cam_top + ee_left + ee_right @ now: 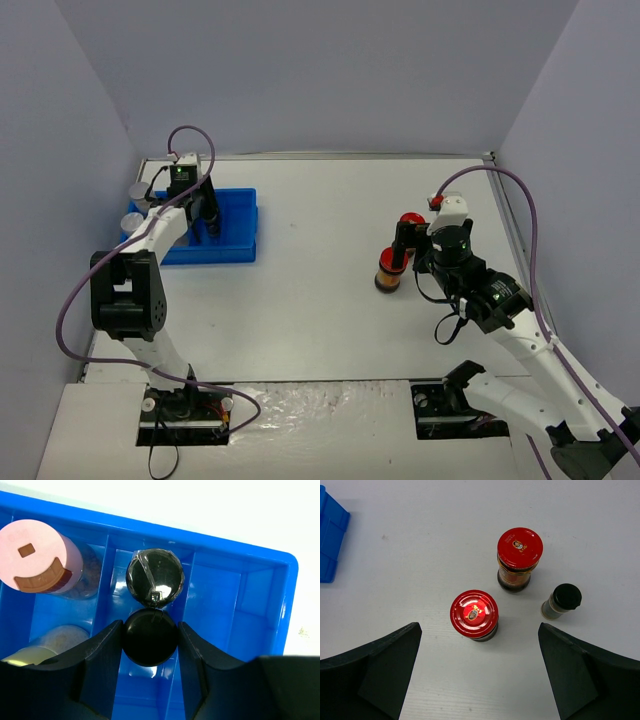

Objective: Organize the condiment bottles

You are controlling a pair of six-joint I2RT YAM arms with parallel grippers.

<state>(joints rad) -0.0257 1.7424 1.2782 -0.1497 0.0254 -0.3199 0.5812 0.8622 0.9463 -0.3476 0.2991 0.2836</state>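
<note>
My left gripper [203,216] reaches into the blue tray [236,250]. In the left wrist view it [150,639] is shut on a black-capped jar [150,642] in a middle compartment. A second black-capped jar [155,577] stands just behind it. A pink-capped jar [37,555] and a yellow-green-capped jar [47,645] stand in the compartment to the left. My right gripper [408,250] is open wide above a red-lidded jar [474,613]. A second red-lidded jar [520,550] and a small black-capped jar [562,600] stand beyond it.
The pink-capped and yellow-green-capped jars [138,195] stand in the left of the tray, near the left wall. The tray's right compartment [235,615] holds nothing. The tray's corner [330,535] shows at the far left of the right wrist view.
</note>
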